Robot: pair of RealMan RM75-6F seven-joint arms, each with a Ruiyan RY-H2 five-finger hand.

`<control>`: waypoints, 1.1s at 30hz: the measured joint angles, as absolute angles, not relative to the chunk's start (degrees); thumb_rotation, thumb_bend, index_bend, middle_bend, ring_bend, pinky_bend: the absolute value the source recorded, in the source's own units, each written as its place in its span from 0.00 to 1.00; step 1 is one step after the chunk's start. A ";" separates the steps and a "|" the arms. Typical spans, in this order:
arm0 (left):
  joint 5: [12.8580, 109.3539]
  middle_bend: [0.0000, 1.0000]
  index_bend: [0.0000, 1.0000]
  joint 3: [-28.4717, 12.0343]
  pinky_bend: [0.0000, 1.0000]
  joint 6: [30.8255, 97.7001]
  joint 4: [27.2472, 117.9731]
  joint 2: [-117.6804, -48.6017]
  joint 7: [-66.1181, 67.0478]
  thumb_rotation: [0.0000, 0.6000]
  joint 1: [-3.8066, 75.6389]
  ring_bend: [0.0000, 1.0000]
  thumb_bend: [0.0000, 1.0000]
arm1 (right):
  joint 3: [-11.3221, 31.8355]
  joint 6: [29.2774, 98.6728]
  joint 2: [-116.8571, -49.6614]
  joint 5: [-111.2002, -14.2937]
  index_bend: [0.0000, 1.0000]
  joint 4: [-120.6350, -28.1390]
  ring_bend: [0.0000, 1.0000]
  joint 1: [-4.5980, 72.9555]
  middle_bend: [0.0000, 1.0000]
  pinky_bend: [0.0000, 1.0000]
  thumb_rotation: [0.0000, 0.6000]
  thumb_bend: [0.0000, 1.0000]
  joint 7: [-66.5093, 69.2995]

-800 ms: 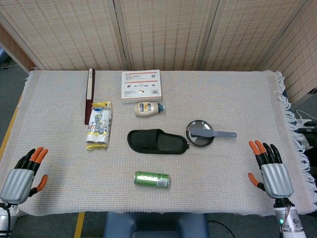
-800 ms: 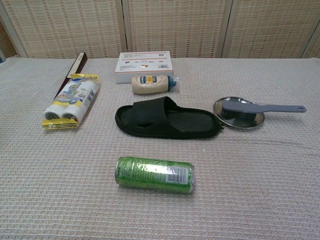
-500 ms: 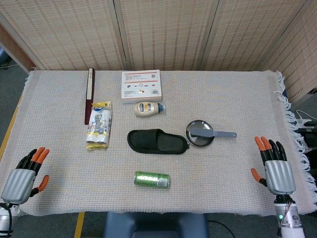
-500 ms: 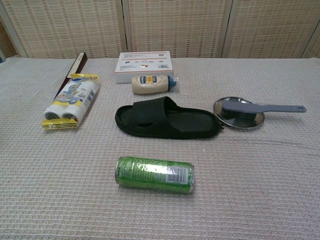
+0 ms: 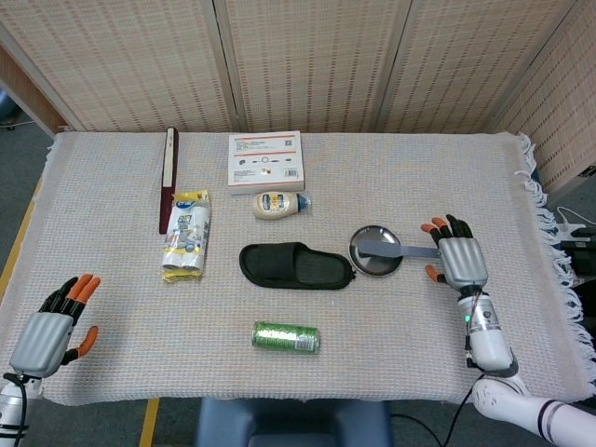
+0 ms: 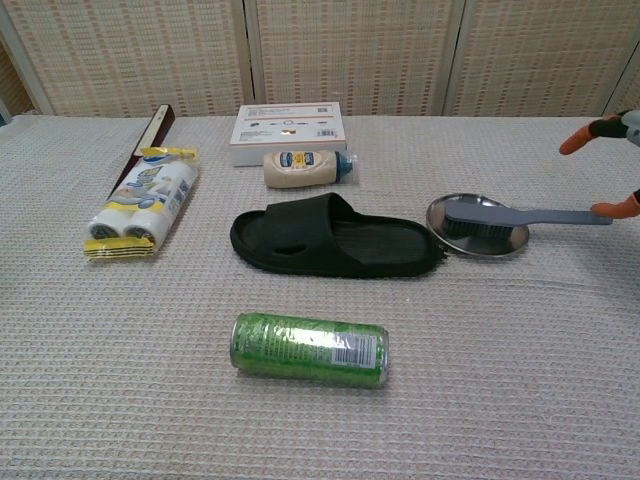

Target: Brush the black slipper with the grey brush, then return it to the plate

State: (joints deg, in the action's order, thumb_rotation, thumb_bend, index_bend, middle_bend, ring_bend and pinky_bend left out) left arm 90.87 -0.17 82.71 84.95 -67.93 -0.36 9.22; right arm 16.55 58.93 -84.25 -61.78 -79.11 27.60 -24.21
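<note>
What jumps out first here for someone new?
The black rubber slipper lying mid-table, with the grey plastic brush resting head-down on the round metal plate just to its right. The right robot hand hovers open at the brush handle's far end, not gripping it. A green drink can lies on its side nearest the robot.

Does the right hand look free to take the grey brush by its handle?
Probably yes: the right hand is at the handle's end, the grey brush lies across the plate, nothing between.
</note>
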 measured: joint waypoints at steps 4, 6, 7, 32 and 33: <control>90.13 0.00 0.00 -0.16 0.17 82.30 84.92 -67.59 -0.69 1.00 9.12 0.00 0.45 | 17.74 56.16 -89.00 -57.91 0.23 -73.78 0.00 31.42 0.14 0.11 1.00 0.17 -26.16; 89.89 0.00 0.00 -0.20 0.17 82.32 84.97 -67.41 -0.93 1.00 9.05 0.00 0.45 | 17.95 54.96 -90.29 -56.45 0.24 -72.09 0.00 32.55 0.14 0.11 1.00 0.17 -26.44; 89.83 0.00 0.00 -0.23 0.17 82.38 85.01 -67.34 -1.07 1.00 9.01 0.00 0.45 | 18.06 54.09 -91.08 -55.55 0.24 -71.05 0.00 33.27 0.15 0.11 1.00 0.17 -26.50; 90.08 0.00 0.00 -0.05 0.17 83.09 85.54 -66.38 -2.44 1.00 8.67 0.00 0.46 | 16.74 49.89 -97.14 -48.65 0.38 -64.78 0.11 39.98 0.23 0.34 1.00 0.17 -26.39; 90.08 0.00 0.00 -0.05 0.17 83.07 85.57 -66.37 -2.45 1.00 8.67 0.00 0.46 | 16.66 49.89 -97.20 -48.54 0.38 -64.68 0.11 40.05 0.23 0.34 1.00 0.17 -26.40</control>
State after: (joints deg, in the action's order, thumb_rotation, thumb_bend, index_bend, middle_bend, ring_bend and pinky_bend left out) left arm 90.08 -0.05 83.07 85.57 -66.37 -2.45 8.67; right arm 16.66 49.89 -97.20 -48.54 -64.68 40.05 -26.40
